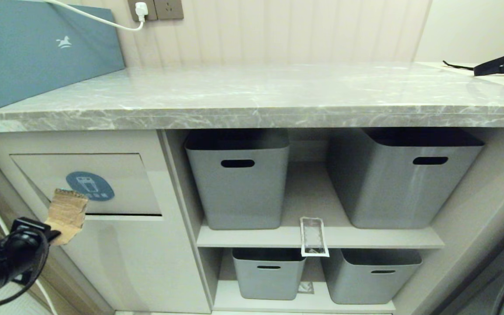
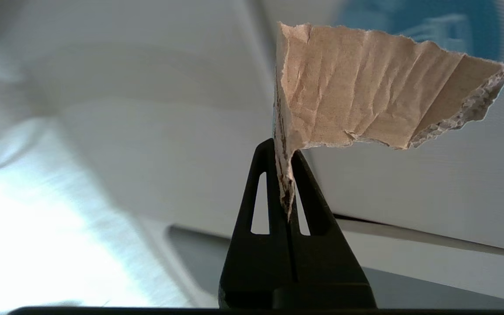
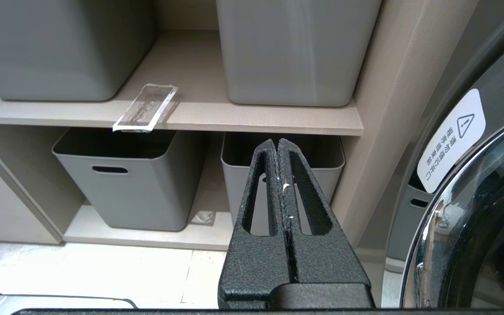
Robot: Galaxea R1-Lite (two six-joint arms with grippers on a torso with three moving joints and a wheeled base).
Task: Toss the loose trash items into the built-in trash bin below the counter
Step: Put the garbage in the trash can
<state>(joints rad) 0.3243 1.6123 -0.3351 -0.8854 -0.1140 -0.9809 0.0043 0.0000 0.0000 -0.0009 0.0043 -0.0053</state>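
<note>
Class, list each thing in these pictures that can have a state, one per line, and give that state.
left gripper: shut on the cardboard piece
cardboard piece: held up before the trash bin flap
trash bin flap: closed
right gripper: shut on something thin
clear wrapper: lying over the shelf edge
grey tubs: open-topped
plug: in socket

Bright even light, blurred left-wrist background

Polished, glossy marble-look desk [image 1: 278,94]. Matt grey plastic tubs [image 1: 239,183]. Rough, creased brown cardboard piece [image 2: 365,105], fuzzy torn edges. Clear, shiny plastic wrapper [image 1: 313,236]. Grainy black plastic right tool [image 3: 278,146].
</note>
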